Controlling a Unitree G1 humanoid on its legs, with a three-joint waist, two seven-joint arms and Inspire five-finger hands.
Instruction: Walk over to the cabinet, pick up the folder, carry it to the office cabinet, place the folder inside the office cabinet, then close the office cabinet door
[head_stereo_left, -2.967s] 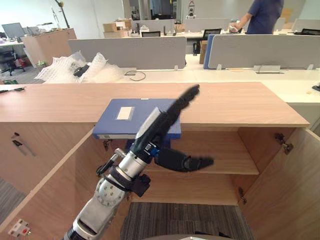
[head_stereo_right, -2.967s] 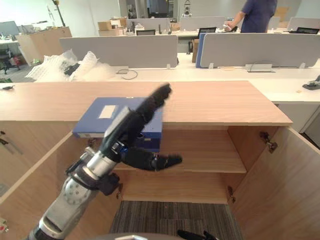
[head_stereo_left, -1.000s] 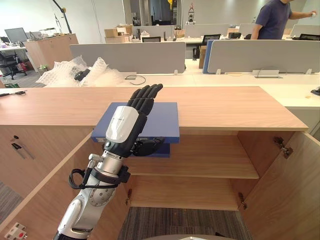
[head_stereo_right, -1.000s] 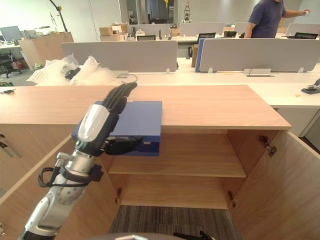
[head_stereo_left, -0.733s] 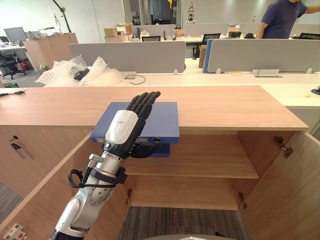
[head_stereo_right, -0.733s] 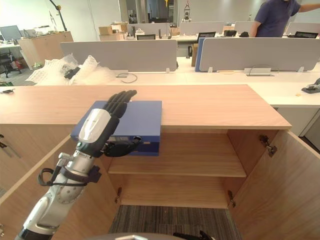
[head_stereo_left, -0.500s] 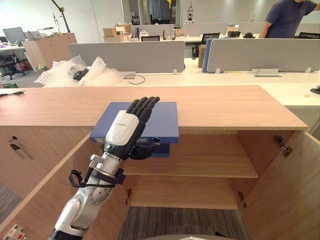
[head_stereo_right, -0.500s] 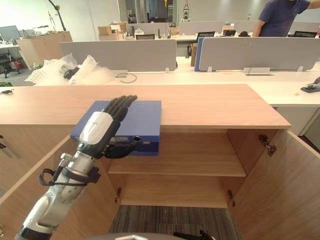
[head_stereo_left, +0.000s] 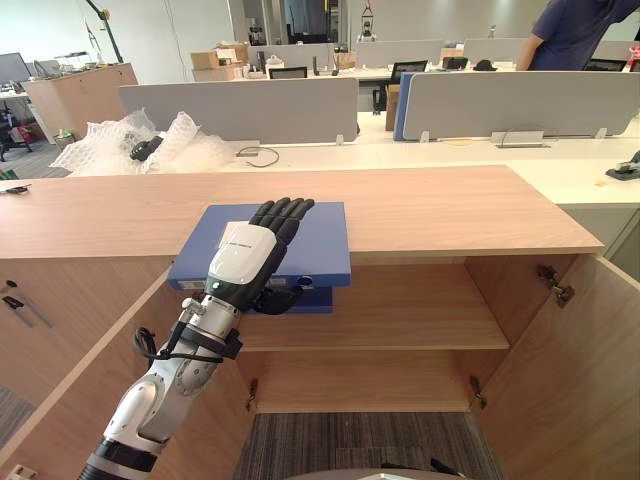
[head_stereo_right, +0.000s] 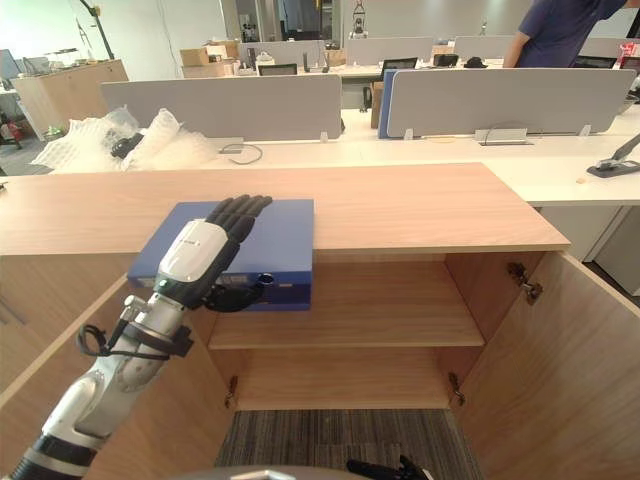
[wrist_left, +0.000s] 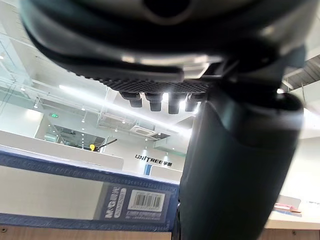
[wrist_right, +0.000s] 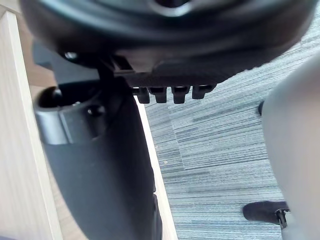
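Note:
A blue folder (head_stereo_left: 322, 240) with a white label lies flat on the wooden cabinet top (head_stereo_left: 450, 205), its spine (wrist_left: 75, 200) overhanging the front edge above the open compartment. My left hand (head_stereo_left: 243, 262) is laid over the folder's near left part, palm down. Its fingers (head_stereo_right: 240, 212) lie straight along the cover and its thumb (head_stereo_left: 283, 297) sits in front of the spine, just below the cover. My right hand (wrist_right: 100, 150) hangs low beside a wooden panel over grey carpet, fingers relaxed.
Both cabinet doors stand open: the left door (head_stereo_left: 80, 390) beside my arm, the right door (head_stereo_left: 570, 370) at the right. A bare shelf (head_stereo_left: 400, 315) runs across the compartment. Bubble wrap (head_stereo_left: 150, 145) lies on the desk behind. A person (head_stereo_left: 575, 30) stands at the far right.
My left hand has turned palm down and sunk onto the folder's cover, the thumb coming in at the spine. The camera has moved a little; the folder lies where it was.

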